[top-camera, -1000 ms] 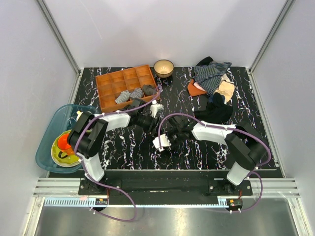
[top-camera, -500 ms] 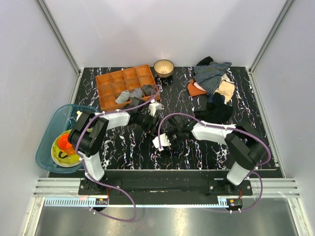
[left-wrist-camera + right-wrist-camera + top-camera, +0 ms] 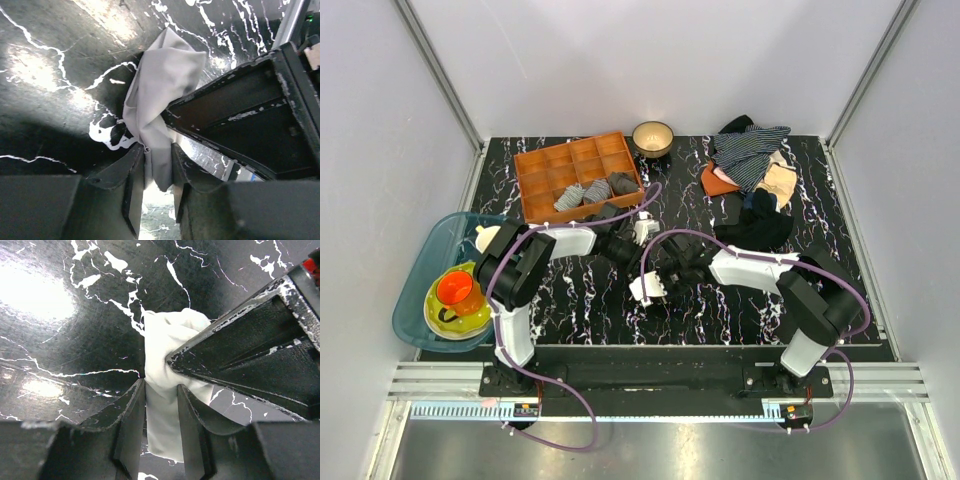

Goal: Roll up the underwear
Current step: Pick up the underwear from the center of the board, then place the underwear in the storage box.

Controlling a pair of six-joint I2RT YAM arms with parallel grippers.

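Grey, soft and unpatterned, the underwear point(image 3: 161, 82) is bunched into a narrow crumpled strip on the black marbled table point(image 3: 720, 310). It lies just toward 6 o'clock from the table's centre, where the two arms meet. From above it is hidden beneath them.

The left gripper point(image 3: 157, 150) is clamped on the cloth's near end. From those fingertips the strip runs toward 12 o'clock, and the other arm's finger comes onto it from 3 o'clock. The right gripper point(image 3: 160, 386) likewise pinches the cloth. In its own view the fabric looks washed out to near white and rises toward 12 o'clock, with the left arm's finger pressing in from 3 o'clock.

The step in hand looks like forming the roll with both claws on one small piece. To do it well, one claw should anchor while the other turns the cloth over itself, with both staying low to the table. The pull needs to stay gentle, because thin fabric can slip from a pinch or spring loose. The claws are crowded together, so any rotation should be small and avoid finger-on-finger contact.
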